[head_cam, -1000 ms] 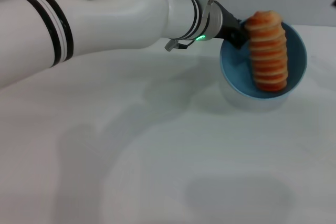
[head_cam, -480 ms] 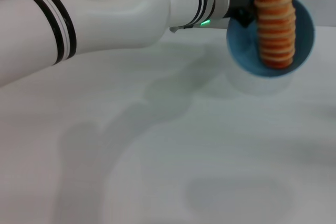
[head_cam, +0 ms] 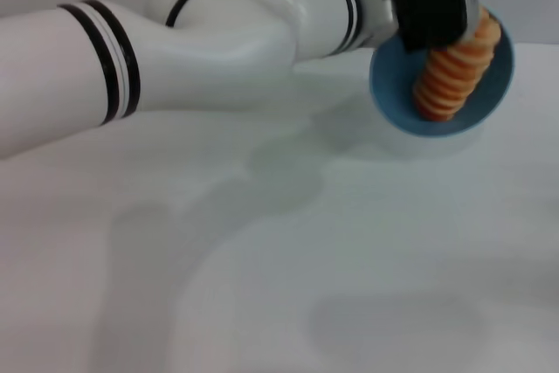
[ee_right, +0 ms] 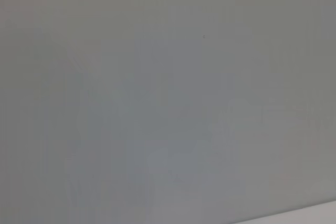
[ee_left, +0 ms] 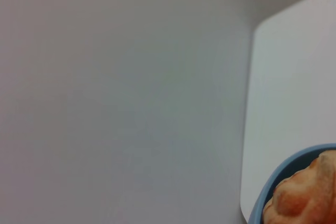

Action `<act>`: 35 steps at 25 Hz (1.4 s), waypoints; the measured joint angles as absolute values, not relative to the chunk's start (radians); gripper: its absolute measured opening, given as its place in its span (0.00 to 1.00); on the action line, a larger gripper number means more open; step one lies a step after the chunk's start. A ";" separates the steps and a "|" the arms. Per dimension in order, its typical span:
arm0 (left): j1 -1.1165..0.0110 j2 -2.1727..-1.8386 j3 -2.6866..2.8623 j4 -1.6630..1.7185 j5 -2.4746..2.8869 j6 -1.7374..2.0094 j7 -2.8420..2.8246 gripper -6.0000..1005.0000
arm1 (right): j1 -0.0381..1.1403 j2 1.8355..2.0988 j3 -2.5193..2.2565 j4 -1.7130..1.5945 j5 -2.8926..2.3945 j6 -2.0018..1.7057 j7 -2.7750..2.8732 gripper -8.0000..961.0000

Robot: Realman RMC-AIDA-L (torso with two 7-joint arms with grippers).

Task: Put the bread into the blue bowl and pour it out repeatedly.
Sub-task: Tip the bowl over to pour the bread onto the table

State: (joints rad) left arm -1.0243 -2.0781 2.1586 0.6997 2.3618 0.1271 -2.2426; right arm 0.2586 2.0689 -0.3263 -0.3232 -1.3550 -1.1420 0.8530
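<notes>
My left arm reaches from the left across the head view to the far right. Its black left gripper (head_cam: 430,31) is shut on the upper rim of the blue bowl (head_cam: 395,98). The bowl is held above the white table (head_cam: 288,259), roughly upright with its opening facing up. The bread (head_cam: 454,76), orange-brown with pale stripes, lies inside and points toward the near rim; the gripper hides its upper end. The left wrist view shows the bowl's rim (ee_left: 273,188) and part of the bread (ee_left: 307,195). The right gripper is out of view.
The white table's far edge runs behind the bowl (head_cam: 533,48), and its rounded corner shows in the left wrist view (ee_left: 262,30). My left arm (head_cam: 210,41) spans the back of the table. The right wrist view shows only a plain grey surface.
My left gripper has lifted the bowl and turned its wrist, swivelling the bowl while it stays roughly level. The gripper body now covers the bowl's top, and the bread has turned with the bowl.
</notes>
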 joint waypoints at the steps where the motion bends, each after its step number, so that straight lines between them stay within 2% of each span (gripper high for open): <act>1: -1.022 -2.078 2.171 0.705 2.372 0.117 -2.230 0.00 | 0.262 2.068 -0.326 -0.322 -1.355 -1.142 0.853 0.75; 28: -0.947 -2.078 2.198 0.769 2.638 0.005 -2.222 0.00 | 0.304 2.069 -0.325 -0.304 -1.338 -1.134 0.860 0.75; 35: -0.918 -2.078 2.084 0.771 2.543 -0.008 -2.433 0.00 | 0.327 2.064 -0.377 -0.285 -1.389 -1.107 1.101 0.75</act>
